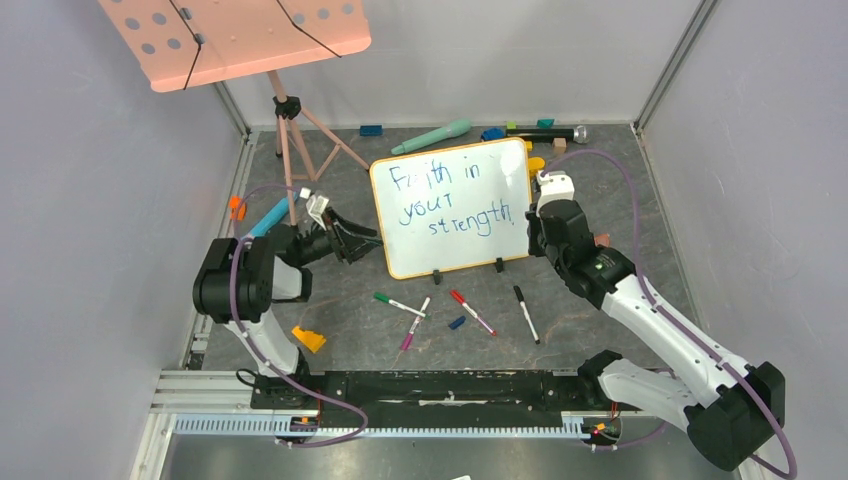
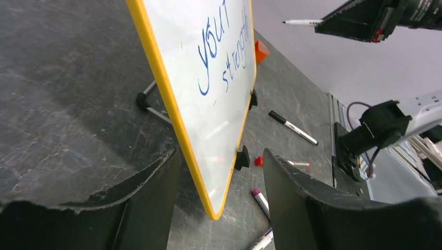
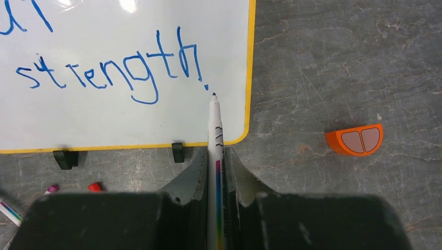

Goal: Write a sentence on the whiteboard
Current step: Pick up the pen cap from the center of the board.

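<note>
- My right gripper [image 3: 215,156] is pinched tight on a white-barrelled marker [image 3: 215,130]. Its dark tip points at the board, just below the full stop; I cannot tell whether it touches.
- My left gripper [image 2: 220,156] is spread wide, with the board's lower left corner standing in the gap. In the left wrist view neither finger [image 2: 148,200] appears to press on the frame.
- The whiteboard [image 1: 455,258] stands mid-table, leaning back on two black clip feet [image 1: 499,265], between the two grippers.
- The sentence [image 1: 450,200] runs in blue over three lines: "Faith in", "your", "strength.".
- Just right of the board's lower right corner lies an orange half-round block [image 3: 354,140], beside my right wrist.
- In front of the feet, loose on the dark table [image 1: 620,170], lie:
  - a green-capped marker [image 1: 398,304]
  - a purple marker [image 1: 415,322]
  - a red marker [image 1: 472,312]
  - a black marker [image 1: 526,314]
  - a small blue cap [image 1: 456,323]
- A yellow-orange wedge [image 1: 308,339] sits by my left arm's base.
- Behind the board lie a teal toy microphone [image 1: 432,137] and a black microphone [image 1: 552,132]. The pink perforated music-stand tray [image 1: 240,35] stands at far left.
</note>
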You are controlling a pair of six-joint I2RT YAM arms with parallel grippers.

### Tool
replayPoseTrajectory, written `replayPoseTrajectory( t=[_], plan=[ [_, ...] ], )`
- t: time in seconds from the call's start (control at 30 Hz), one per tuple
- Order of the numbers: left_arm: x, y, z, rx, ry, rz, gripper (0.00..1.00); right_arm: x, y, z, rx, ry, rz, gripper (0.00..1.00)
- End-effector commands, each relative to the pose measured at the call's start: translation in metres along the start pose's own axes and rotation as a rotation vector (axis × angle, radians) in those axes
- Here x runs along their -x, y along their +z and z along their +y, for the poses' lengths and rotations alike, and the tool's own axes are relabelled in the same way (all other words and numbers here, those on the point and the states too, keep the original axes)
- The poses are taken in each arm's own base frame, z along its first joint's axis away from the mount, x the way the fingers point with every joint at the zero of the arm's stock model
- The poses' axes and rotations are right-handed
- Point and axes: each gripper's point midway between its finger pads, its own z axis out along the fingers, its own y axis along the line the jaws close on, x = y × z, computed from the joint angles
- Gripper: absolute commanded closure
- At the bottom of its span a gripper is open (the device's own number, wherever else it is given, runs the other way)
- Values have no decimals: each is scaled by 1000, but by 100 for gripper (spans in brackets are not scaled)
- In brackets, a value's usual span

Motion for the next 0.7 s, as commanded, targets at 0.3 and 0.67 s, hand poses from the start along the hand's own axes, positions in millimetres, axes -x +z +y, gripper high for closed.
replayPoseTrajectory(
  t=[0.3,0.67],
  plan=[
    [54,-24,-17,88,129,-170,0,46,-19,10,67,56,-106,100],
    [108,-59,-70,361,355,-385,0,58,-25,16,106,58,-115,100]
  ],
)
